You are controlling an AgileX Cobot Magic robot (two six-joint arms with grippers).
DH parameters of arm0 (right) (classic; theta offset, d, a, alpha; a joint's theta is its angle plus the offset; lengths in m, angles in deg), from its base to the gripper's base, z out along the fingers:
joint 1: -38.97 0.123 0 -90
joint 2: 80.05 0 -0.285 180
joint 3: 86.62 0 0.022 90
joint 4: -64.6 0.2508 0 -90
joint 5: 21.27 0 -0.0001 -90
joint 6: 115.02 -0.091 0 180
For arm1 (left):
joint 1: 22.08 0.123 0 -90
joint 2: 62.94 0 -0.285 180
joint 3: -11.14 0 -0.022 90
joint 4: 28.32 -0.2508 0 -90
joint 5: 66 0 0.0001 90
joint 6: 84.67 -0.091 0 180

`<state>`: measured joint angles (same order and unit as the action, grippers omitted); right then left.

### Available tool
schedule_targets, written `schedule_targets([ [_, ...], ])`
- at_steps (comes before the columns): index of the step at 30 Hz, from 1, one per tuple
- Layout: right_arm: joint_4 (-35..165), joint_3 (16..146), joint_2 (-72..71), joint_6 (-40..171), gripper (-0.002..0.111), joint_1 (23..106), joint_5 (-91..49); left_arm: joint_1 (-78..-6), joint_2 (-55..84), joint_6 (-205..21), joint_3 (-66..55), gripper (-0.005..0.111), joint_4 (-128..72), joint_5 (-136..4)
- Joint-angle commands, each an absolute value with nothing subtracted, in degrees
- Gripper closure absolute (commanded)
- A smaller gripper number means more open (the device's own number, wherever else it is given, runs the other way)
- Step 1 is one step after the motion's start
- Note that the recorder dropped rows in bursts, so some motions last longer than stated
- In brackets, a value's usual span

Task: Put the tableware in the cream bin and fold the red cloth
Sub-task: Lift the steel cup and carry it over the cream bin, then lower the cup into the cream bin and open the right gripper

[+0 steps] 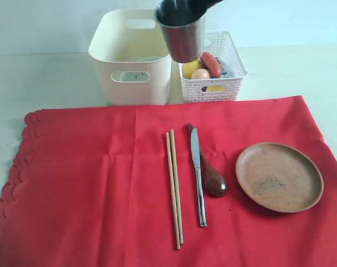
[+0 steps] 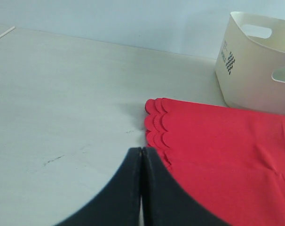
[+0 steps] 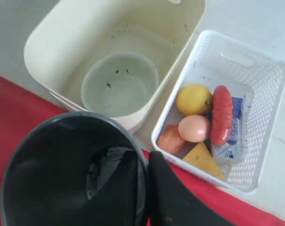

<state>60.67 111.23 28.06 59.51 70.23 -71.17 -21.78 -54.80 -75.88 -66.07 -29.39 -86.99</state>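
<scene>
My right gripper (image 3: pixel 145 160) is shut on the rim of the steel cup (image 1: pixel 182 38), one finger inside and one outside, holding it in the air above the gap between the cream bin (image 1: pixel 129 58) and the white basket. The pale green-white bowl (image 3: pixel 119 84) sits inside the cream bin (image 3: pixel 76 42). On the red cloth (image 1: pixel 102 183) lie two chopsticks (image 1: pixel 174 189), a steel knife (image 1: pixel 198 175), a dark wooden spoon (image 1: pixel 212 175) and a round wooden plate (image 1: pixel 279 176). My left gripper (image 2: pixel 141 153) is shut and empty, over the table by the scalloped edge of the red cloth (image 2: pixel 217 150).
A white lattice basket (image 1: pixel 229 72) right of the bin holds a lemon (image 3: pixel 193 99), an egg (image 3: pixel 194 128), a sausage (image 3: pixel 221 114), cheese (image 3: pixel 203 161) and a clear plastic packet with blue print. Bare pale table (image 2: pixel 62 94) lies left of the cloth.
</scene>
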Motion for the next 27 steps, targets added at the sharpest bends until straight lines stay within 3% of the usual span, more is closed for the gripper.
schedule_targets([
  [1, 61.62, 118.28, 33.05, 60.03, 0.108, 70.26, -70.96, -22.02, -55.15, -75.72, -66.07, 0.107, -29.43, -86.66],
  [13, 64.60, 133.27, 46.00, 60.03, 0.108, 70.13, -69.81, -22.02, -55.15, -75.72, -66.07, 0.107, -29.43, -86.66],
  [27, 61.01, 134.79, 54.42, 56.95, 0.108, 70.13, -61.74, -22.02, -55.15, -75.72, -66.07, 0.107, -29.43, -86.66],
])
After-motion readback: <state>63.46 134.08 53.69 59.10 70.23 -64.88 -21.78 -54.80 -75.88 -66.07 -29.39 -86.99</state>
